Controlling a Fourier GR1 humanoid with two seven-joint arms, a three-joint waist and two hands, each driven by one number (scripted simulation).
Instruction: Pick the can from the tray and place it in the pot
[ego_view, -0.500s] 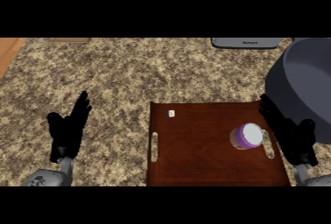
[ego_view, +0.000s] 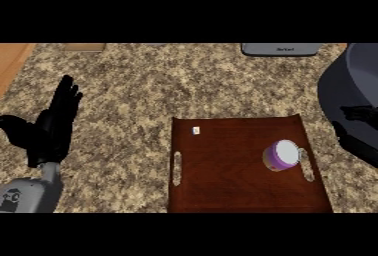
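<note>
While the can (ego_view: 281, 155) stands upright near the right edge of the brown tray (ego_view: 229, 195), just beside its right handle slot, the dark pot (ego_view: 354, 100) rises just past that same edge on the counter (ego_view: 148, 85). My right side is clearly nearer to both, yet my right robot hand is only partly in sight. My left robot hand (ego_view: 53, 125) rests well apart to the left, fingers straight and up, holding nothing.

Illegible small dark marking on the grey appliance (ego_view: 281, 49) at top.
</note>
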